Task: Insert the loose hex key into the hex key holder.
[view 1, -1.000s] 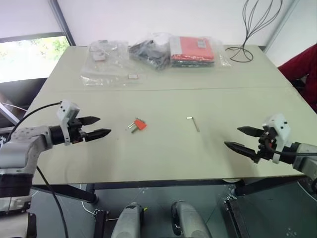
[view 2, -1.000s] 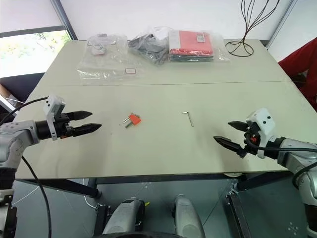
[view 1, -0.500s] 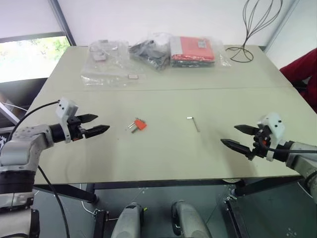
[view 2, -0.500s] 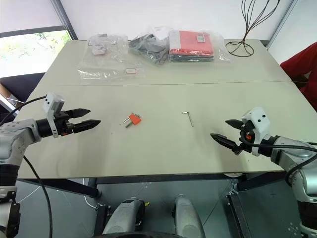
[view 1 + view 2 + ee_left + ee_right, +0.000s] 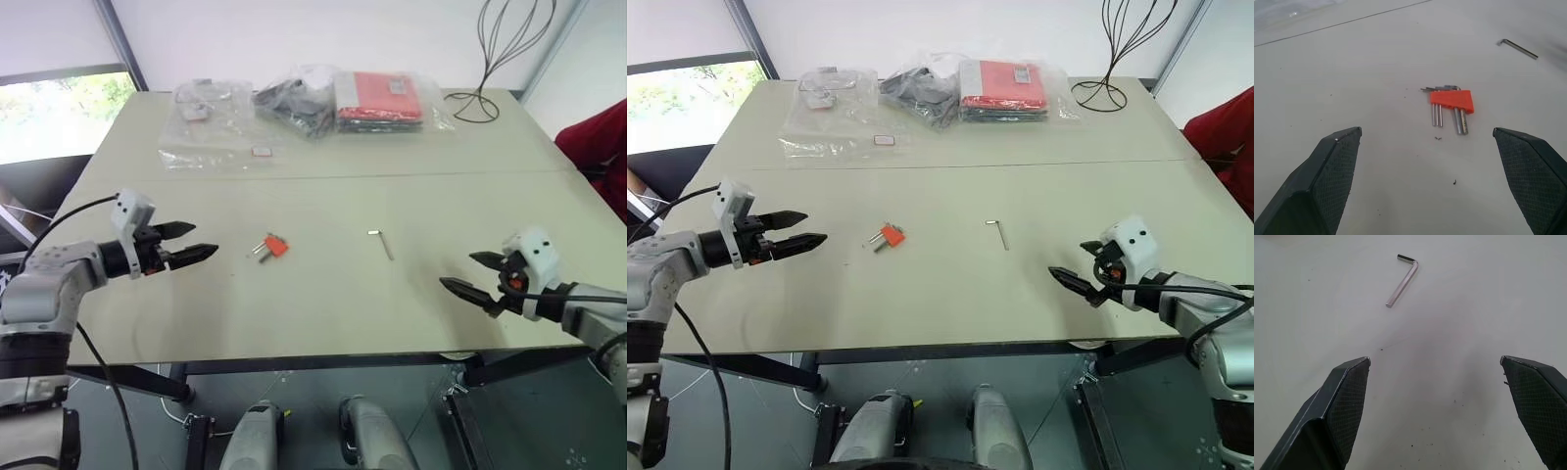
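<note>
Far on tabletop (image 5: pixel 323 294): clear bags (image 5: pixel 220 122) holding small parts, red packet (image 5: pixel 380 96). Left claw (image 5: pixel 194 242), right claw (image 5: pixel 472 276) wide open, empty.

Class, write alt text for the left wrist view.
A red hex key holder lies on a pale table, ahead of the open left gripper. A loose hex key lies farther off.

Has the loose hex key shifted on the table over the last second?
No. The loose hex key lies flat where it was, the same way off the hex key holder and the table seam. Neither claw touches it.
</note>
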